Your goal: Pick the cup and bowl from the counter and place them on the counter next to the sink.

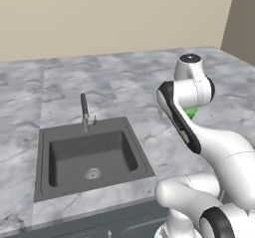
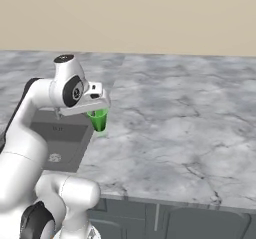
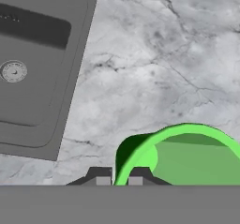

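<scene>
Gripper (image 2: 98, 114) clenched on the rim of the cup (image 2: 99, 120), 2 fingertips (image 3: 99, 175) pinching its wall. Cup held upright just above the counter (image 2: 170, 133), right beside the sink (image 1: 89, 155), apart from the basin edge.

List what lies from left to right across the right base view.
Sink → gripper holding the cup → open stretch of counter.
</scene>
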